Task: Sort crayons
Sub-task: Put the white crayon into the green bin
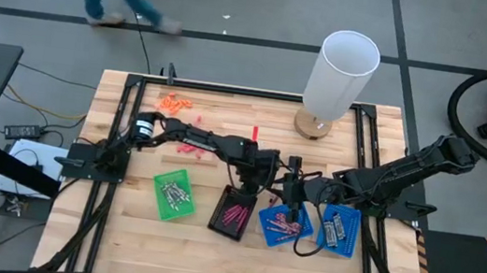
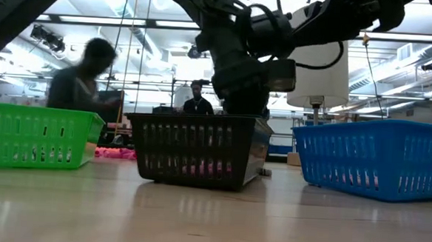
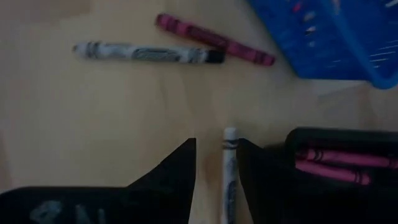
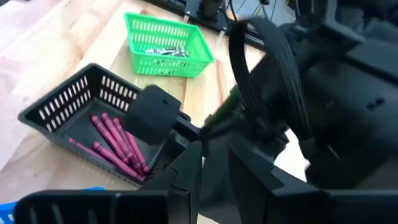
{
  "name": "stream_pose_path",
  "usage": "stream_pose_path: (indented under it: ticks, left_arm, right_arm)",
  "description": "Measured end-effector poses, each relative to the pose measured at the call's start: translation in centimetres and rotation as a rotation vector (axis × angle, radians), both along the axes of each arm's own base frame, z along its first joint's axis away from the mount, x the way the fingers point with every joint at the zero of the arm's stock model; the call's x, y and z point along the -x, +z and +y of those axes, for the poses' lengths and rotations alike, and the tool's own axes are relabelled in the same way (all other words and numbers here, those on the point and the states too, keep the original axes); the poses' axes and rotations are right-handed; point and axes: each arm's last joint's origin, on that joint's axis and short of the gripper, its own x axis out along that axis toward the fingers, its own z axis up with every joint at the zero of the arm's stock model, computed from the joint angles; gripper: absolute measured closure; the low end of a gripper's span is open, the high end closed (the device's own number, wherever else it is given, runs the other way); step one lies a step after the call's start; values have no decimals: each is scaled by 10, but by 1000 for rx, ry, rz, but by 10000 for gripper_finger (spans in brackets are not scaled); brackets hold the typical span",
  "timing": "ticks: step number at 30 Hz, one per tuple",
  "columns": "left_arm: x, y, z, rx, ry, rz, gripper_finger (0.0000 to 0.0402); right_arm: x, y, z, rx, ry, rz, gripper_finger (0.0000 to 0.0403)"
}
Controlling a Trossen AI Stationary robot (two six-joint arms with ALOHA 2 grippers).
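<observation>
— From above, where are you?
— My left gripper (image 1: 255, 171) hangs at the black tray's (image 1: 235, 213) twelve o'clock; my right gripper (image 1: 292, 198) over the blue tray (image 1: 285, 225).
— Left wrist?
— My fingers (image 3: 180, 171) straddle a grey crayon (image 3: 230, 168); pink crayons (image 3: 333, 163) fill the black tray.
— Right wrist?
— Grip: can't tell.

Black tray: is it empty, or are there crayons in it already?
Not empty. The black tray holds several pink crayons lying on its bottom; the left wrist view also shows pink ones inside it.
</observation>
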Motion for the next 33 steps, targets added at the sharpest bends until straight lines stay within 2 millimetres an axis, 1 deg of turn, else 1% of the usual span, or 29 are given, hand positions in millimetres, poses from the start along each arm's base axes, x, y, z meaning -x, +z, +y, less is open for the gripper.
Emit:
stream_pose_path:
  ticks: [3,7,18,23,30,33]
  left_arm:
    - [0,0,-8,-23,-25,-4,277]
    - [0,0,-13,-63,-27,1,277]
    - [3,-1,-14,-103,-13,30,277]
    - [3,-5,-14,-105,-19,43,277]
    - [3,-16,-17,-103,-45,78,277]
    - [3,-16,-18,-107,-49,79,277]
  right_arm:
    - [0,0,0,0,1,-1,316]
    - [0,0,0,-1,2,-3,316]
    - [0,1,1,-6,8,-9,316]
    - [0,1,1,-6,8,-9,316]
    - [0,1,2,-7,12,-11,316]
    - [0,1,2,-7,12,-13,316]
